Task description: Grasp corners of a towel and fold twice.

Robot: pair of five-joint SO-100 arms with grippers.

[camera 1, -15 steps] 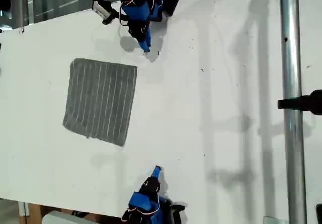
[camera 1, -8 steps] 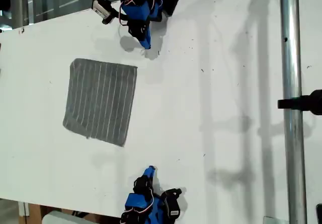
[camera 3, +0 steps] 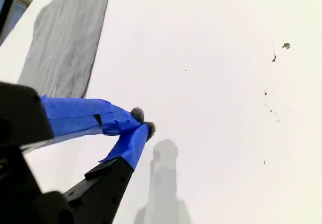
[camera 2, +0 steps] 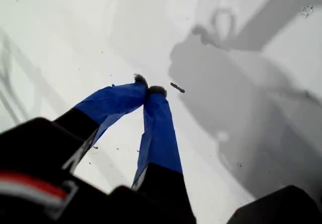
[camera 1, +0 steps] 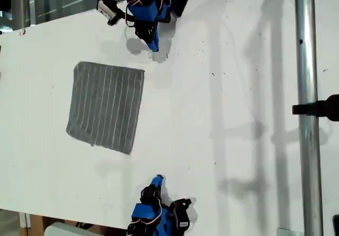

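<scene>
White desk (camera 1: 228, 119); the towel (camera 1: 106, 106) lies flat, untouched; the arm at the exterior view's bottom has swung slightly towel-ward; my first gripper (camera 2: 148, 89) and my second gripper (camera 3: 142, 122) have jaws clenched on nothing; the approach is probably just beginning.

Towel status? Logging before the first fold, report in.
Both hands shut, empty: my first hand, my second hand. Towel flat, unfolded, untouched on the table. Nothing in the way.

Lab bench: white table (camera 1: 238, 87), metal pole (camera 1: 307, 114).
</scene>
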